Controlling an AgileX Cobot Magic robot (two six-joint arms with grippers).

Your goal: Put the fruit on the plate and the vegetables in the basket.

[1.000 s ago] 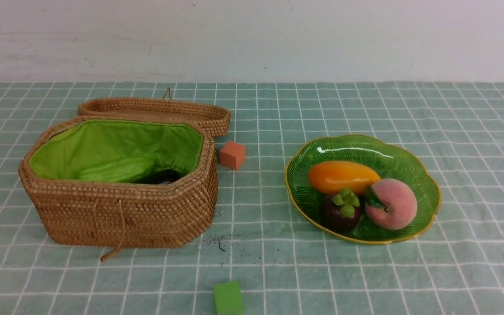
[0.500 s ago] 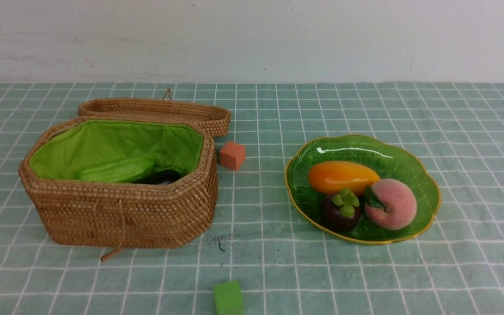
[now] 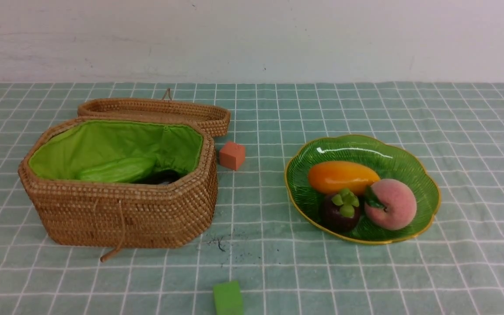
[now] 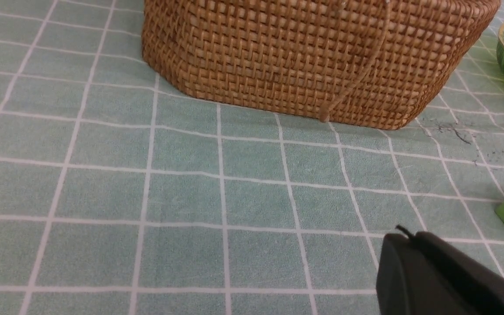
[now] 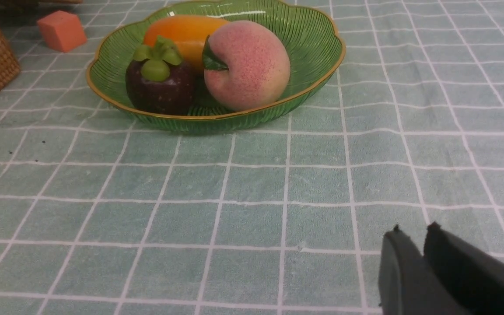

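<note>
We start with the checked cloth [image 3: 365, 271], which covers the whole table. On it, at about nine o'clock from the centre of the front view, stands the basket [image 3: 120, 214], its lid [image 3: 155, 109] laid back behind it at twelve o'clock. Its long axis runs from nine to three o'clock. Inside we see the green gourd [image 3: 118, 169] lying along that same axis, and a dark shape beside it that we take for the eggplant; the carrot we cannot find, and judge it hidden below the rim.

At three o'clock lies the plate [image 3: 361, 146], well apart from the basket. It holds the mango [image 3: 341, 176], long axis nine to three, with the peach [image 3: 392, 203] and the mangosteen [image 3: 340, 212] in front of it, all three touching.

An orange cube [image 3: 232, 155] sits just beside the basket, between it and the plate; a green cube [image 3: 228, 298] sits at six o'clock.

Our left gripper [image 4: 407, 234] is clenched and empty, low over bare cloth, with the basket ahead of it at twelve o'clock. Our right gripper [image 5: 411, 232] shows a narrow slit between its jaws, grasping nothing; the plate lies ahead at eleven o'clock. We judge the sorting done, so no arm needs to reach further.
</note>
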